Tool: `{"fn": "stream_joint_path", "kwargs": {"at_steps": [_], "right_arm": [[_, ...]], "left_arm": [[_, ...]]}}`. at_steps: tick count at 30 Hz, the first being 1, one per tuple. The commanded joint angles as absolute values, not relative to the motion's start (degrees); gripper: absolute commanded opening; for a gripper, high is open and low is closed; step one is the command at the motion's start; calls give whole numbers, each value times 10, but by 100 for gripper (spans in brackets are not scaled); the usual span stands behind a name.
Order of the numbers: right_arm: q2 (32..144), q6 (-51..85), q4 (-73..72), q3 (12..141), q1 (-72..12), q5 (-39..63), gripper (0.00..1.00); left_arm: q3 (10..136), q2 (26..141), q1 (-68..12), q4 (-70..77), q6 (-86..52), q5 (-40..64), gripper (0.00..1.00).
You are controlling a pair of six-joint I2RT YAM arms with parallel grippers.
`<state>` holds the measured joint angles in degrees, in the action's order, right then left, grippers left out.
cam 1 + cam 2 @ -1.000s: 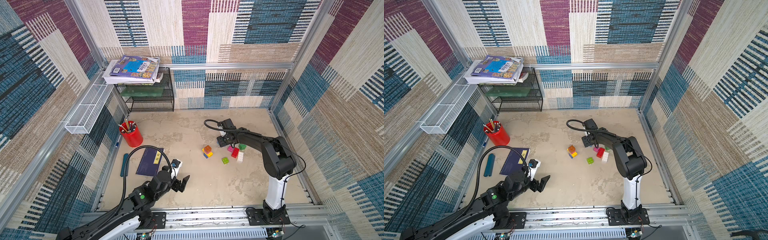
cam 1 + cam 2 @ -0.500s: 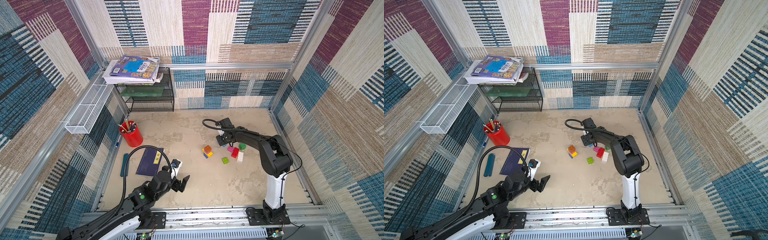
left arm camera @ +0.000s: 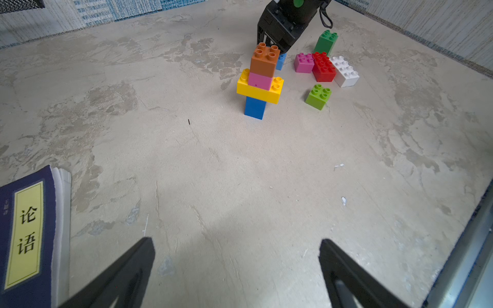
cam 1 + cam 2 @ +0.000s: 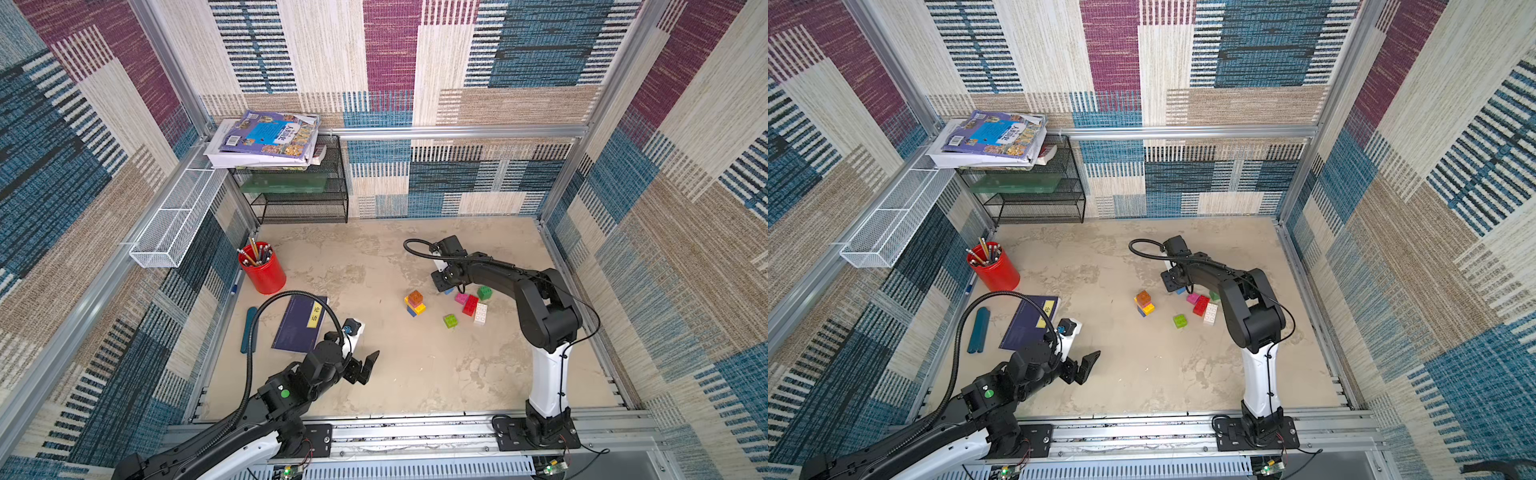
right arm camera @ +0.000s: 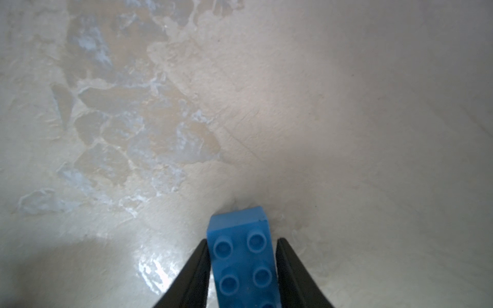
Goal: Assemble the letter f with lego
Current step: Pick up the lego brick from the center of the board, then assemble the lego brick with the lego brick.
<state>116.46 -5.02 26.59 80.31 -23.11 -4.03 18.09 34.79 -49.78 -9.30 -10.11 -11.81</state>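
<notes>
Right wrist view: the right tool (image 5: 241, 240) is closing on the light blue brick (image 5: 240, 258), one finger at each long side, with the brick studs-up on the tabletop (image 5: 346, 120). In the left wrist view that brick sits just behind the stack (image 3: 260, 80) of blue, yellow, pink and brown bricks. A pink brick (image 3: 304, 62), red brick (image 3: 324, 66), white brick (image 3: 345, 70), dark green brick (image 3: 326, 41) and light green brick (image 3: 318, 96) lie loose beside it. The left tool (image 3: 236, 240) hangs wide open, well apart from the bricks, near a dark blue book (image 3: 26, 234).

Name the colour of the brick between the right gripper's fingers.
Light blue brick, clearest in the right wrist view.
</notes>
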Motion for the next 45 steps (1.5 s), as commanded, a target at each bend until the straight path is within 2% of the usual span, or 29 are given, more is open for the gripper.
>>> {"fn": "stream_joint_path", "kwargs": {"at_steps": [1, 9, 31, 45], "right_arm": [[1166, -54, 260, 809, -231, -32, 42], [1159, -49, 260, 809, -230, -24, 32], [1038, -20, 401, 868, -292, 22, 32], [1033, -1, 452, 883, -377, -21, 32]], "left_arm": [[183, 347, -498, -87, -100, -122, 99], [183, 348, -498, -87, -100, -122, 99], [186, 359, -498, -84, -99, -118, 99], [187, 361, -498, -86, -100, -123, 99]]}}
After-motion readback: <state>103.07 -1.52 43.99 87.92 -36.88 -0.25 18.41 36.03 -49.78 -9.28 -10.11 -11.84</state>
